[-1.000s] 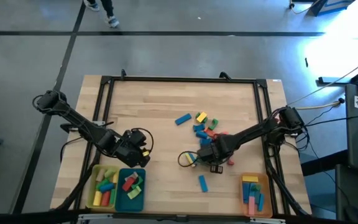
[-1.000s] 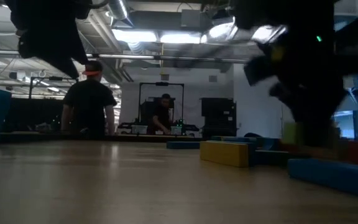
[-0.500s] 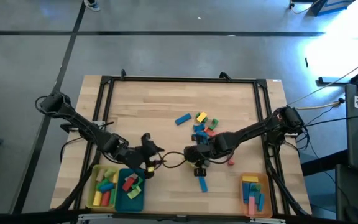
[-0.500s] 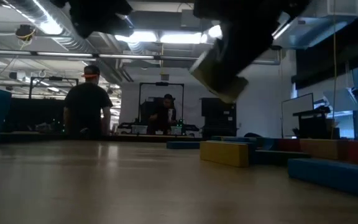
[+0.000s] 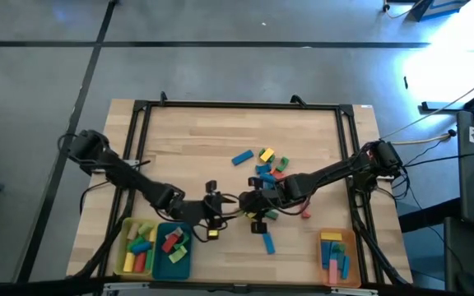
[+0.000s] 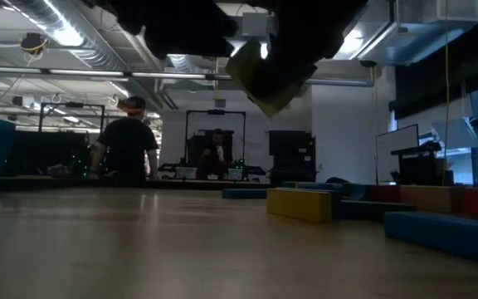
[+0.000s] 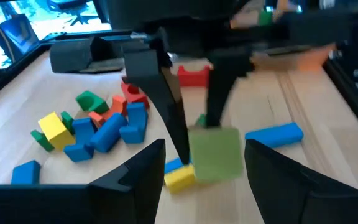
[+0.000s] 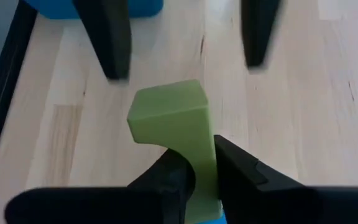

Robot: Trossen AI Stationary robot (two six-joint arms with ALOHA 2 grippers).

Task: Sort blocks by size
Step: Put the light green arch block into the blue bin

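High view: two grippers meet at table centre, right gripper (image 5: 249, 203) clamped on a green block (image 8: 176, 121).

Left gripper (image 5: 220, 205), fingers spread, faces it from nine o'clock, apparently not touching; loose blocks (image 5: 268, 164) lie at one o'clock, trays (image 5: 155, 247) toward seven.

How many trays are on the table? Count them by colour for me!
yellow tray: 1
teal tray: 1
orange tray: 1
Total: 3 trays
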